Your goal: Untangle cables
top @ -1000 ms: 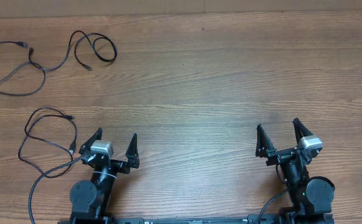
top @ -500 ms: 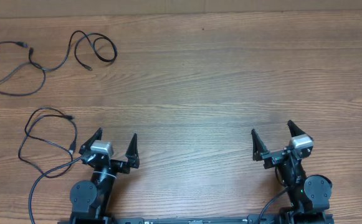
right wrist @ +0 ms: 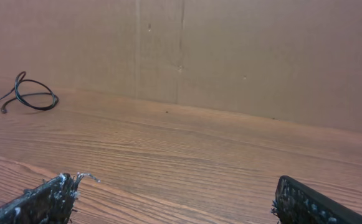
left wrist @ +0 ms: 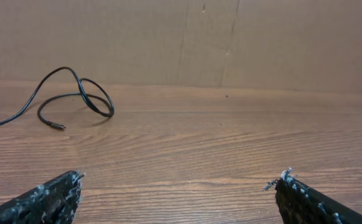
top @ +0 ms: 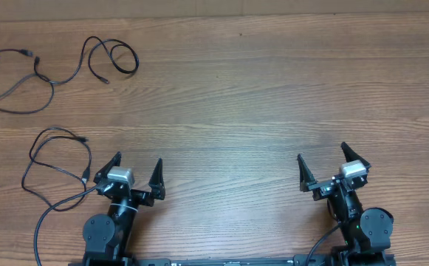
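Observation:
Thin black cables [top: 52, 83] lie loosely looped at the table's far left, their small plugs showing. Another thin cable [top: 55, 130] loops at the left, just beside my left arm. My left gripper [top: 137, 158] stands open at the near edge, nothing between its fingers, well short of the far cables. At the near right my right gripper [top: 321, 151] is open and empty too. The left wrist view has a cable loop [left wrist: 64, 68] far ahead to the left of the open gripper [left wrist: 181, 175]. In the right wrist view a cable [right wrist: 34, 94] lies far off left of the gripper [right wrist: 174, 179].
A bare wooden table [top: 236, 96] stretches between the arms and the far edge. A brown cardboard wall [left wrist: 187, 37] stands behind the table. A thicker black cord [top: 40, 222] runs down by the left arm's base.
The right gripper shifted slightly to the left and turned a little, then held still. The left arm and the cables have not moved.

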Action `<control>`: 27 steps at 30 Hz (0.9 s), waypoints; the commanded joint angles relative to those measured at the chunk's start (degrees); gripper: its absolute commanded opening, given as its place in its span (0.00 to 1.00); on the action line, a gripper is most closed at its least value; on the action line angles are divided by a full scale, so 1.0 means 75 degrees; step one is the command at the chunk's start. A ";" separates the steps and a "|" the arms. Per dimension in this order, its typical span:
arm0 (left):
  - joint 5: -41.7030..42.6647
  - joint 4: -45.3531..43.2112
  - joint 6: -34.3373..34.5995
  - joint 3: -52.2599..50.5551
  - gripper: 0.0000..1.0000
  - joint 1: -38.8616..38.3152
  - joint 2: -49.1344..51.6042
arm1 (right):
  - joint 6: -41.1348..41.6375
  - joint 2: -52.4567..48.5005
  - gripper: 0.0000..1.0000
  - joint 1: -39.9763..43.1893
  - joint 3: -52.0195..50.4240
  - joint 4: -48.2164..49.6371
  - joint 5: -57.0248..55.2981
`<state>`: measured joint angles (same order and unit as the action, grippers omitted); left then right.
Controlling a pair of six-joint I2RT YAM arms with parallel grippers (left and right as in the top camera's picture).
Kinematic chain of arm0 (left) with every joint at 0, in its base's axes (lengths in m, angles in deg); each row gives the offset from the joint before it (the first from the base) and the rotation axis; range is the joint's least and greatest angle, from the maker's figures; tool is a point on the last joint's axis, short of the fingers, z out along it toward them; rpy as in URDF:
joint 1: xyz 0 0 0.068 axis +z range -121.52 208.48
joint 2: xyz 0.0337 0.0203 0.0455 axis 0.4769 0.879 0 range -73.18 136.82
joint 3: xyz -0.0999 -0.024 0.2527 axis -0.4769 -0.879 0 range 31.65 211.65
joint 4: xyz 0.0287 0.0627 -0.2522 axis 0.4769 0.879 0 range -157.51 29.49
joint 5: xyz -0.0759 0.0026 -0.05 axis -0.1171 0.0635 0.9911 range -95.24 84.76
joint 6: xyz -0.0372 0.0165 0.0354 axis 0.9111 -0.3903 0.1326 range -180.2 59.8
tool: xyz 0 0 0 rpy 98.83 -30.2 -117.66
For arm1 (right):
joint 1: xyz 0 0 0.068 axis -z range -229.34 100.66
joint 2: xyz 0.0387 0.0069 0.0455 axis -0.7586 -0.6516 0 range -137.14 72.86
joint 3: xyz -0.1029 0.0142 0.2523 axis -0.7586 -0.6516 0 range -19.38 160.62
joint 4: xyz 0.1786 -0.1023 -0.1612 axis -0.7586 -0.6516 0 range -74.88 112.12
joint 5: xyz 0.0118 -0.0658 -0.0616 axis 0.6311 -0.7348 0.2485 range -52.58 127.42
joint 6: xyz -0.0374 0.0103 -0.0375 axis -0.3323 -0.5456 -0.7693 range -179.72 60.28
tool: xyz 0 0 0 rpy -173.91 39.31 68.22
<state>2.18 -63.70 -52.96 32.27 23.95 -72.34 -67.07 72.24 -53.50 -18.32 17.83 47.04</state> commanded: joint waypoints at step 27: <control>-0.1218 0.0067 -0.0682 -0.0047 1.00 -0.0035 -0.0079 | -0.0058 0.0067 1.00 -0.0044 -0.0085 0.0047 -0.0073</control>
<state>-5.52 -63.07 -54.68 32.27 23.95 -72.34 -67.25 72.24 -53.50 -18.32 17.81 47.02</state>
